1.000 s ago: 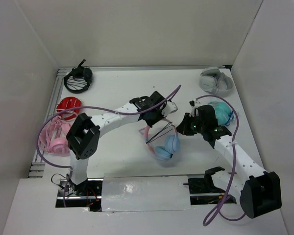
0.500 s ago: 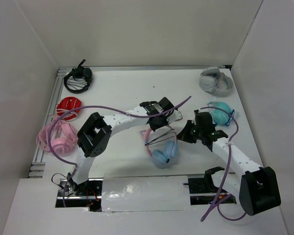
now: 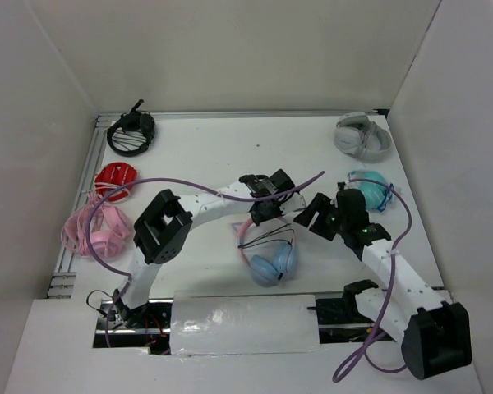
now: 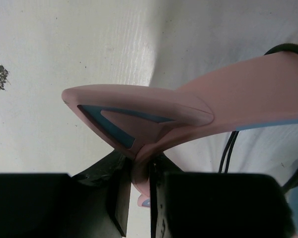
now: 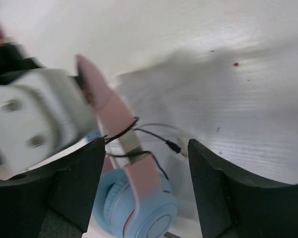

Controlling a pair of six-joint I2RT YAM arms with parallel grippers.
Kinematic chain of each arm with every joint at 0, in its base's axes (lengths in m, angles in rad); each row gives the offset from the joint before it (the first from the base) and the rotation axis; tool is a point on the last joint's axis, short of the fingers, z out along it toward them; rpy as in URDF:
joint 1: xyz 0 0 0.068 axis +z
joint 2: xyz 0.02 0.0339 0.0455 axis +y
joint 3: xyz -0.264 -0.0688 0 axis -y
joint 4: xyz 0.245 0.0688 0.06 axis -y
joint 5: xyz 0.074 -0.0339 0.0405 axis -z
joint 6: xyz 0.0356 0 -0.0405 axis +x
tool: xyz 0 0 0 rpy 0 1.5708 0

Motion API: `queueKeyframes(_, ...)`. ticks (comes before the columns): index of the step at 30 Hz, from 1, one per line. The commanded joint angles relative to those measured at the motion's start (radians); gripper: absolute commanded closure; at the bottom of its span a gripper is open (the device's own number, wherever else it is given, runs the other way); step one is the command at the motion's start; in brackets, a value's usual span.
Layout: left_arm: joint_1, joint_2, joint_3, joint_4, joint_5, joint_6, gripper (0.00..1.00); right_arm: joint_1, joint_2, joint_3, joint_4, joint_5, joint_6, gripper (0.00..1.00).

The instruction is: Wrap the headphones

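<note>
Right now: one thin pinch on the band, cable unsecured

Left gripper (image 4: 136, 196) fingers are together on the thin pink plastic headband (image 4: 228, 104), biting its edge just below the cat-ear bump. Right gripper (image 5: 146, 183) fingers stand wide apart with nothing between them. The band and one light blue round ear cup (image 5: 139, 210) lie ahead of them, untouched.

Task item: the pink-and-blue cat-eared over-ear headphones (image 3: 269, 261) sit mid-table, at 6 o'clock from the left gripper, with the right gripper at 3 o'clock of it. Can't tell whether the cups rest on the white table (image 3: 205, 148) or hang.

Risks, my read:
- The pinch is narrow and on a smooth curved band. Any pull from the other arm could twist the band out or pivot it in the jaws.
- The long thin black cable (image 5: 151, 133) makes a couple of slack loops across the band, with its plug (image 5: 174, 147) free at 4 o'clock of the band. Nothing holds it, so the loops could slide off or spring open.
- Regrasping a thin wire near the table is tricky. The fingers may close on air, or catch band and wire together.
- The two grippers are close together. An approach from 3 o'clock could bump the left wrist.
- All-turquoise headphones (image 3: 370, 190) lie at 2 o'clock of the right gripper, near its forearm. A wide swing could drag them.
</note>
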Motion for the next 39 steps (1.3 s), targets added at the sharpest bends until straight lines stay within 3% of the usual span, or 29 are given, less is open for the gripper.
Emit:
queueKeyframes(1,-0.022,-0.006,0.030,0.017,-0.043,0.057,1.00,-0.014,-0.100,-0.020,0.046,-0.102,-0.066,0.25)
queueKeyframes(6,-0.036,-0.009,0.063,-0.003,-0.043,0.068,1.00,-0.014,-0.114,-0.053,0.117,-0.264,-0.240,0.21)
queueKeyframes(12,-0.050,-0.002,0.087,-0.020,-0.049,0.067,1.00,-0.011,-0.016,-0.063,0.135,-0.249,-0.264,0.18)
queueKeyframes(15,-0.054,-0.011,0.088,-0.018,-0.043,0.067,1.00,-0.011,0.033,-0.093,0.221,-0.302,-0.253,0.18)
queueKeyframes(20,-0.073,-0.020,0.088,-0.011,-0.022,0.073,1.00,0.035,0.076,-0.119,0.402,-0.336,-0.216,0.22)
queueKeyframes(27,-0.073,-0.045,0.091,0.005,0.055,0.074,1.00,0.093,0.075,-0.153,0.503,-0.284,-0.182,0.27)
queueKeyframes(35,-0.070,-0.080,0.131,-0.001,0.083,0.067,1.00,0.104,-0.059,-0.215,0.458,-0.237,-0.196,0.29)
queueKeyframes(36,-0.071,-0.078,0.134,-0.005,0.075,0.067,1.00,0.104,-0.085,-0.222,0.458,-0.227,-0.195,0.35)
queueKeyframes(39,-0.070,-0.080,0.159,-0.017,0.089,0.054,1.00,0.104,-0.115,-0.247,0.451,-0.214,-0.198,0.42)
